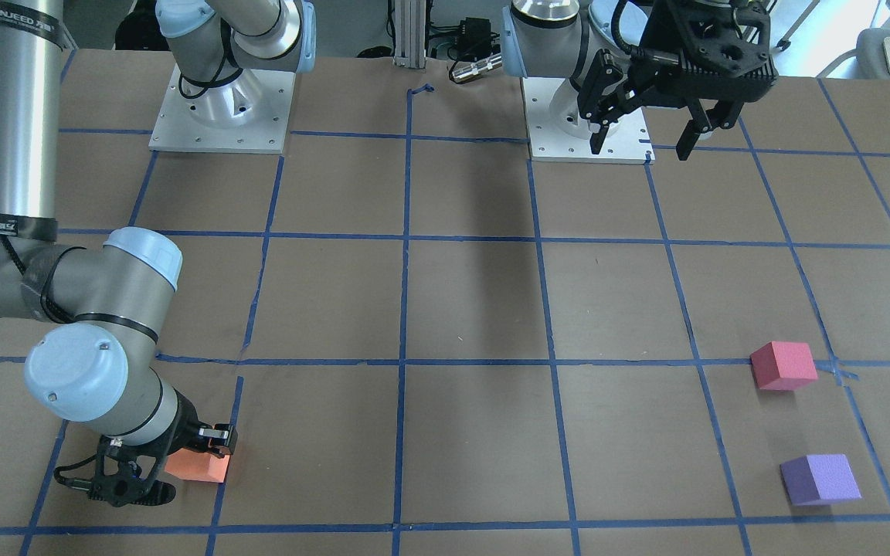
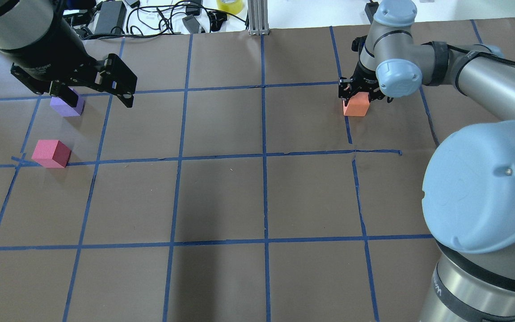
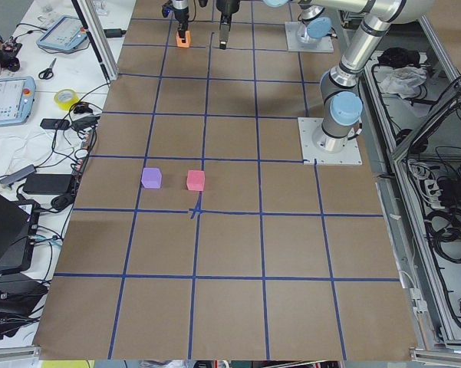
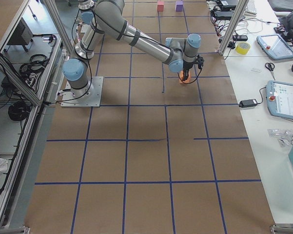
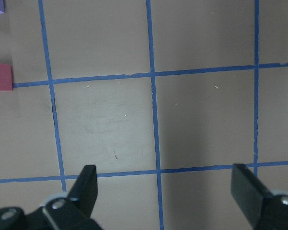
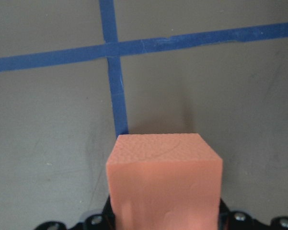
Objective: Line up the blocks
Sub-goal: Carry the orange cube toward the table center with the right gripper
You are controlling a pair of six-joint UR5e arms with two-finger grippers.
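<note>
Brown gridded bench [image 2: 221, 197]: right hand [image 2: 358, 95] pinching orange block [image 2: 356, 107], possibly still grounded, well apart from pinkish-red block [image 2: 51, 153] and purple block [image 2: 67, 105]; left hand [image 2: 95, 98] spread; likely risk: soft foam slips mid-carry, landing off-line.

The brown worktop [image 1: 476, 309] is gridded with blue tape [image 1: 476, 361]. On the robot's left side lie the pinkish-red cube [image 1: 783, 365], against a tape line, and the purple cube [image 1: 820, 479] near it. The orange cube [image 1: 199, 466] is well apart on the right side (whether it lies flat is unclear). Two base plates [image 1: 174, 133] stand at the robot's edge.
</note>
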